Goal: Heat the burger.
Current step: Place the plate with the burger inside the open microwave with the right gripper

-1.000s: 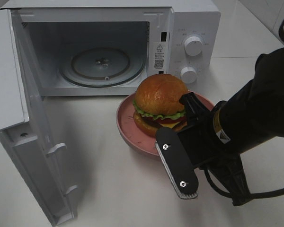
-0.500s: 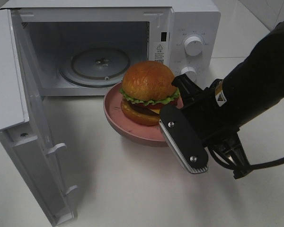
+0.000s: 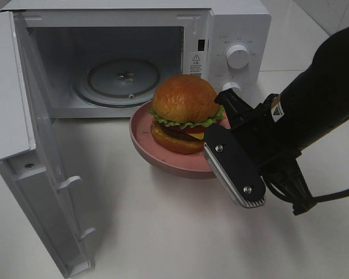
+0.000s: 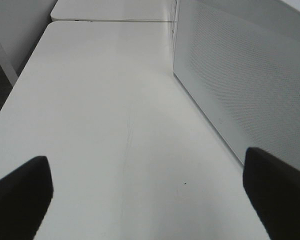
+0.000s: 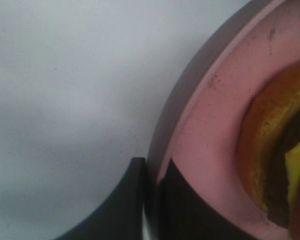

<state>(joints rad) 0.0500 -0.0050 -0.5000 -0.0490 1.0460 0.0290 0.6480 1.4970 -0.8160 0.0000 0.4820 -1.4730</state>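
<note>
Microwave (image 3: 238, 35) sits toward back of table (image 3: 163, 232), door (image 3: 11, 110) swung wide, glass turntable (image 3: 123, 78) in cavity. Pink plate (image 3: 144, 139) holds the burger (image 3: 185, 113) mid-plate, just in front of cavity mouth; dark shadow band under the rim, so plate looks raised off table. R gripper (image 5: 152, 200) pinches plate rim on the side away from door, rim btwn its fingers, burger just beside the tips but not touching; L gripper (image 4: 150, 200) spread wide over bare table next to a perforated white panel (image 4: 250, 85).
</note>
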